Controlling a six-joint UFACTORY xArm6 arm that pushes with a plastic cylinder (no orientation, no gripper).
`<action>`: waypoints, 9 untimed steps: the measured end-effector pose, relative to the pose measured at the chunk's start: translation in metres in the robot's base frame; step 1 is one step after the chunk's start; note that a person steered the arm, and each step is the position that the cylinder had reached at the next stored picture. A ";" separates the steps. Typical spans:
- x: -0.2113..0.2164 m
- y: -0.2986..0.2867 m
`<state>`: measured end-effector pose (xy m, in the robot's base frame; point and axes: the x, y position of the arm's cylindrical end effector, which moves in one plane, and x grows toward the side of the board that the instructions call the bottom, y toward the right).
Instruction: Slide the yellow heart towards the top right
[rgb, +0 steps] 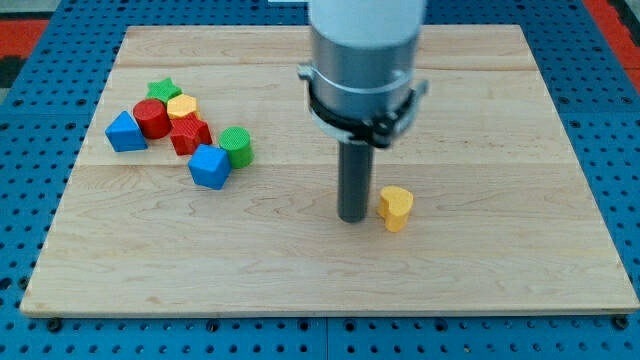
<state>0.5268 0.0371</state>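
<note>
The yellow heart (395, 207) lies on the wooden board (480, 270), a little right of the view's middle and toward the bottom. My tip (352, 217) stands on the board just left of the heart, a small gap away or barely touching its left side. The rod rises from there into the grey arm body (365, 55) at the view's top.
A cluster of blocks sits at the view's left: a green star (163, 91), yellow hexagon (183, 106), red cylinder (152, 119), blue triangle-like block (125, 131), red star (189, 134), green cylinder (236, 146) and blue cube (210, 166). Blue pegboard (600, 120) surrounds the board.
</note>
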 end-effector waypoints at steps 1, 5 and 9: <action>0.000 0.038; -0.077 0.147; -0.132 0.044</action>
<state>0.3946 0.0806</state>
